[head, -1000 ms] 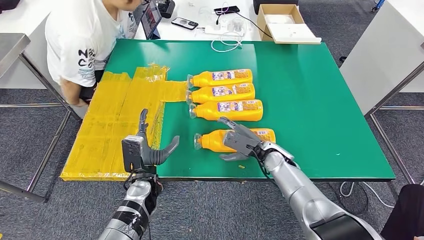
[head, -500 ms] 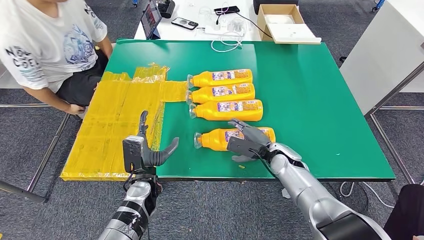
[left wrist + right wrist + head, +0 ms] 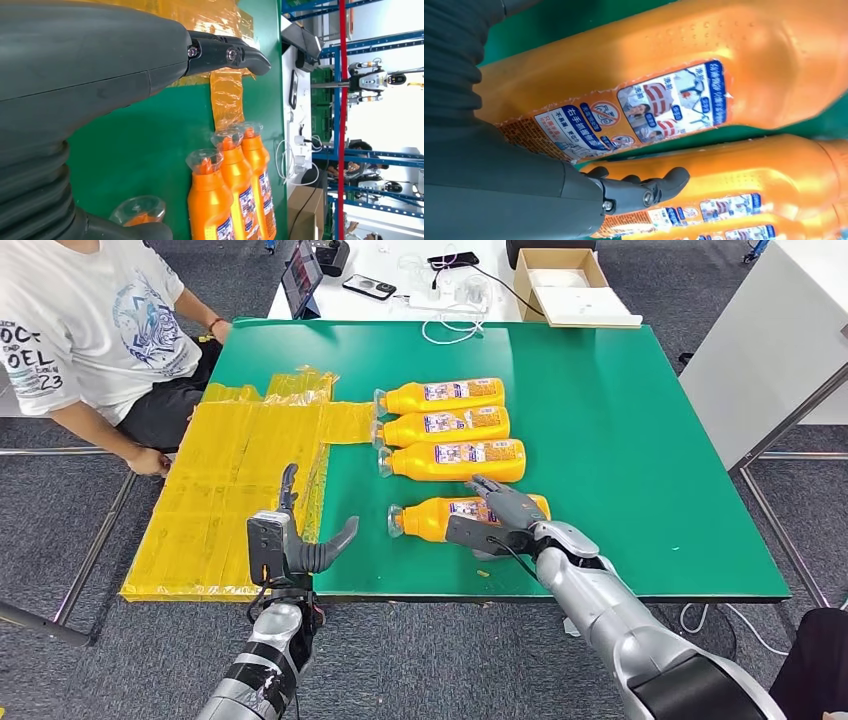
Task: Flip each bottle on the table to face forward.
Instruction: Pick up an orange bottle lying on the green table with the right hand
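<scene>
Four orange bottles lie on their sides on the green table [image 3: 640,420], caps toward my left, labels up. Three sit in a tight row touching side by side: far bottle [image 3: 445,395], middle bottle [image 3: 447,426], third bottle [image 3: 457,460]. The nearest bottle [image 3: 432,519] lies apart from them, close to the table's front edge.

R hand [image 3: 495,519] is draped over the nearest bottle's base end, fingers [image 3: 505,502] curved across the top, thumb low on my side. Touching for sure; can't tell if it's a real grip. R wrist view: nearest bottle's label w/ blue-framed pics right up close, fingers dark below it.

L hand [image 3: 292,540] hovers at the front edge over the yellow taped sheet [image 3: 225,490], fingers spread wide, holding nothing.

A person in a white tee [image 3: 85,315] sits at the table's far L corner.
</scene>
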You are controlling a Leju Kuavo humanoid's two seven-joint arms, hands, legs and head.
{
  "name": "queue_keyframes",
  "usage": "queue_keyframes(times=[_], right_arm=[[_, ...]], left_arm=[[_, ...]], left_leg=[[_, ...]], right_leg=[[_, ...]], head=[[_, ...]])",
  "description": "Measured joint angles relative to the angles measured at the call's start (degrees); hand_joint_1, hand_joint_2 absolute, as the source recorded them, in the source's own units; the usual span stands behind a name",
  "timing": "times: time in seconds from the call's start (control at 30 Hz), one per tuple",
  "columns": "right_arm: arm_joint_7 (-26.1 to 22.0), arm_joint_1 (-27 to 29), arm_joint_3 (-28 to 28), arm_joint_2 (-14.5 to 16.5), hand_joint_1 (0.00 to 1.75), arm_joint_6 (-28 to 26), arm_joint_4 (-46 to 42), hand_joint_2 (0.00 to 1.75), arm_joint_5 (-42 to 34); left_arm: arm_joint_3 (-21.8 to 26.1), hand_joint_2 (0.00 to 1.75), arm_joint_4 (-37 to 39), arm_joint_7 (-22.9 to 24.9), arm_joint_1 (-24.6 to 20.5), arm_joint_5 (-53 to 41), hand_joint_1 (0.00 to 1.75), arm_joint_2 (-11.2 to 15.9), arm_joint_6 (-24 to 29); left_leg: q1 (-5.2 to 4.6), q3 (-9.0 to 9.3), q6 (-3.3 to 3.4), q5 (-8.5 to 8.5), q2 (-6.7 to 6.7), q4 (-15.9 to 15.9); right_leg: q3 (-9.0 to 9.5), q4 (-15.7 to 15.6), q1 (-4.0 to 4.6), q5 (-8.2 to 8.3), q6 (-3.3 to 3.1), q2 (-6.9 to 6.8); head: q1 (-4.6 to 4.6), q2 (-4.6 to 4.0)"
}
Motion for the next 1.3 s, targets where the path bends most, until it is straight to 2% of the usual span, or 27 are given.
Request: queue_keyframes(times=[0.1, 0.23, 0.27, 0.37, 0.4, 0.73, 1.0, 1.07, 1.13, 1.3], right_arm=[[1.15, -0.99, 0.68, 0.01, 0.03, 1.67, 1.18, 1.75, 0.56], [2.3, -2.52, 1.73, -0.01, 0.33, 4.69, 2.73, 1.75, 0.98], [2.51, -2.84, 1.95, -0.03, 0.61, 5.27, 3.05, 1.75, 1.02], [2.89, -3.6, 2.5, -0.08, 1.66, 6.43, 3.84, 1.75, 1.05], [2.95, -3.79, 2.67, -0.1, 1.74, 6.69, 4.04, 1.75, 1.05], [3.49, -5.48, 4.16, -1.18, 1.75, 10.2, 5.53, 1.75, 0.51], [2.73, -5.54, 4.6, -1.69, 1.75, 9.74, 5.57, 1.75, -0.54], [-0.11, -4.64, 4.33, -1.84, 1.75, 6.55, 5.02, 1.75, -2.74], [-4.51, -2.14, 2.93, -1.77, 1.75, 1.09, 2.74, 1.75, -5.89], [-11.86, 7.95, -4.97, 1.71, 1.75, -11.58, -12.42, 1.75, -12.07]], left_arm=[[0.09, 1.75, 0.07, 0.04, 0.0, 0.04, 0.0, 0.04, -0.03], [0.14, 1.75, 0.37, 0.16, -0.03, 0.09, 0.0, 0.08, -0.2], [0.15, 1.75, 0.45, 0.16, -0.05, 0.11, 0.0, 0.08, -0.22], [0.17, 1.75, 0.7, 0.16, -0.13, 0.23, 0.0, 0.09, -0.26], [0.18, 1.75, 0.79, 0.16, -0.16, 0.33, 0.0, 0.1, -0.26], [0.25, 1.75, 1.46, 0.16, -0.47, 0.71, 0.0, 0.42, -0.26], [0.25, 1.75, 1.46, 0.29, -0.47, 1.0, 0.0, 0.45, -0.69], [0.25, 1.75, 1.45, 0.36, -0.44, 1.15, 0.0, 0.45, -0.92], [0.26, 1.75, 1.38, 0.39, -0.31, 1.18, 0.0, 0.45, -0.94], [0.13, 1.75, 1.24, 0.22, -0.1, 1.39, 0.0, 0.2, -0.55]], left_leg=[[0.0, 0.01, 0.0, 0.0, 0.0, 0.0], [0.0, 0.06, 0.0, 0.0, -0.01, 0.0], [-0.01, 0.08, 0.0, 0.0, -0.01, 0.0], [-0.01, 0.13, 0.0, 0.0, -0.02, 0.0], [-0.01, 0.14, 0.0, 0.0, -0.02, 0.0], [-0.01, 0.25, 0.0, 0.0, -0.01, 0.0], [-0.01, 0.32, 0.0, 0.0, -0.02, 0.0], [-0.01, 0.31, 0.0, 0.0, -0.04, 0.0], [-0.01, 0.28, 0.0, 0.0, -0.05, 0.0], [0.02, 0.16, 0.0, -0.02, 0.02, 0.0]], right_leg=[[0.01, 0.0, 0.0, 0.0, 0.0, 0.0], [0.06, 0.0, -0.01, 0.0, 0.0, 0.0], [0.08, 0.0, -0.01, 0.0, 0.0, 0.0], [0.13, 0.0, -0.01, 0.0, 0.0, 0.0], [0.13, 0.0, -0.01, 0.0, 0.0, 0.0], [0.23, -0.01, -0.01, 0.0, 0.0, 0.0], [0.3, -0.01, -0.01, 0.0, 0.0, -0.01], [0.33, -0.01, 0.0, 0.0, 0.0, -0.01], [0.34, -0.01, 0.0, 0.0, 0.0, -0.02], [0.13, 0.01, 0.04, -0.01, -0.01, 0.05]], head=[[0.0, 0.0], [0.0, 0.0], [0.0, 0.0], [0.0, 0.0], [0.01, 0.0], [0.01, 0.0], [0.0, 0.0], [0.0, 0.0], [0.02, 0.0], [-0.01, 0.0]])
